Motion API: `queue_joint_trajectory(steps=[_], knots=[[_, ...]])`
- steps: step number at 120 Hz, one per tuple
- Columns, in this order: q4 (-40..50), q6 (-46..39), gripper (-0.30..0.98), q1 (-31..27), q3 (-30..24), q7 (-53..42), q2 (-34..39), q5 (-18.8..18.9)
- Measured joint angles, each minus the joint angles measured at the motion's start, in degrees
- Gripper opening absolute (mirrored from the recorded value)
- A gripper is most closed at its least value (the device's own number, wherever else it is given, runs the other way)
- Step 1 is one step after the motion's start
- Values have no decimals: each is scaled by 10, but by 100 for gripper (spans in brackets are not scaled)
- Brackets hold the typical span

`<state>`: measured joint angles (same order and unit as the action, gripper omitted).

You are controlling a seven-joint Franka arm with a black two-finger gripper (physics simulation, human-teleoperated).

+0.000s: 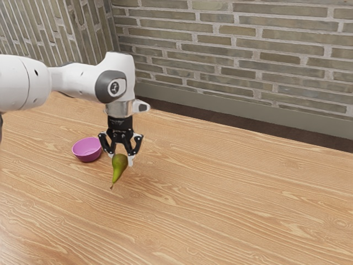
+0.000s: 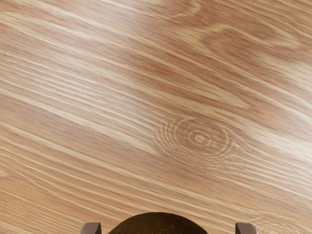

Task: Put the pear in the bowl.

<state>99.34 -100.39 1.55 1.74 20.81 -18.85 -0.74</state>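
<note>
Exterior view: your robot arm [image 1: 74, 80] enters from the view's left and ends in the black pincer [image 1: 122, 158], which points down over the tabletop [image 1: 237, 210]. You see the pincer clamped on the pear [image 1: 118, 164] at its broad end; the fruit hangs stem downward, slightly tilted, the stem toward the exterior view's left. Whether the stem meets the wood, you cannot tell. The pink bowl [image 1: 87, 157] stands upright on the tabletop, near the pear on the exterior view's left, nearer the tabletop's far edge than the pear's stem. The pear is outside the bowl. Beyond that far edge rises a brick wall [image 1: 237, 41].

Wrist view: you look down on the wood grain and a ringed knot [image 2: 200, 138]. The pear's rounded end, dark in shade, lies between the two pale fingertips [image 2: 91, 228].
</note>
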Motion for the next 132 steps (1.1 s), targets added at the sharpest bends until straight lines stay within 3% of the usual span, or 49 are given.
queue_joint_trajectory(steps=[44, 132], knots=[[-36, -11, 18, -65, 24, -132, -6, 32], [-61, -116, 17, -147, 30, -327, -49, 58]])
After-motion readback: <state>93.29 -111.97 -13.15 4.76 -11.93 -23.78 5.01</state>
